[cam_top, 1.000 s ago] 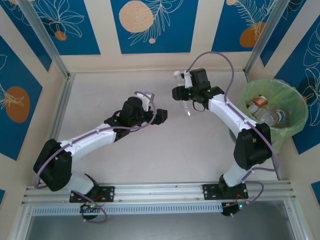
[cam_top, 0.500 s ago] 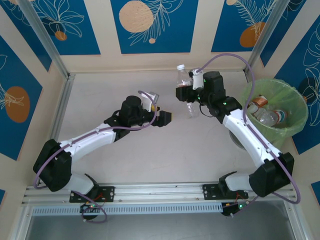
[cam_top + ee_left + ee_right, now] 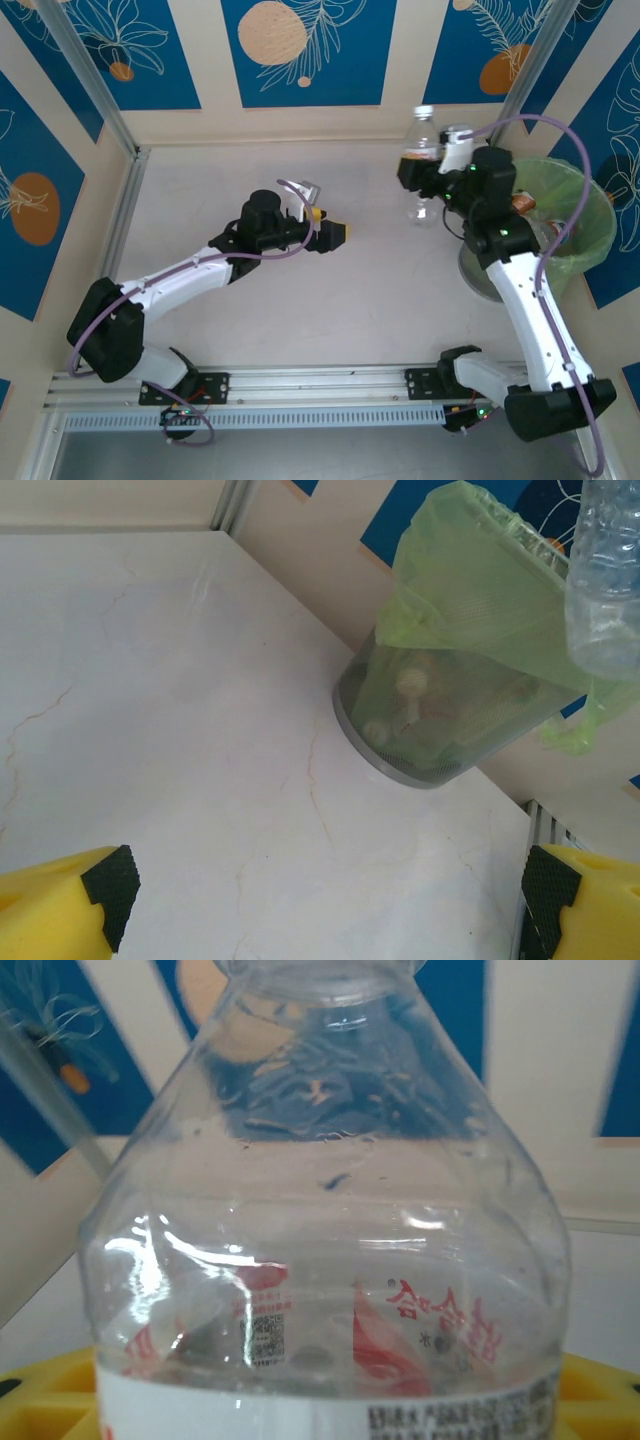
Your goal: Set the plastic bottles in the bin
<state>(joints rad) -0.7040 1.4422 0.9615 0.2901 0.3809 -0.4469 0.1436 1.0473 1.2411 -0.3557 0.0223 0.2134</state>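
Observation:
My right gripper (image 3: 416, 172) is shut on a clear plastic bottle (image 3: 424, 132) with a white cap and a red-and-white label. It holds the bottle upright above the table's back right, just left of the bin (image 3: 590, 250). In the right wrist view the bottle (image 3: 330, 1210) stands between the yellow fingers (image 3: 40, 1400). The round grey bin has a light-green bag and holds several other bottles (image 3: 545, 235). My left gripper (image 3: 336, 235) hangs open at mid-table with nothing between its pads. Its wrist view faces the bin (image 3: 440, 760) and the held bottle (image 3: 605, 580).
The white marbled table (image 3: 250, 300) has raised walls with blue panels at the back and both sides. An aluminium rail (image 3: 320, 380) runs along the near edge. The bin stands against the right wall.
My right arm has swung right and back with the bottle, from mid-table to beside the bin. My left gripper has edged slightly right and stayed open.

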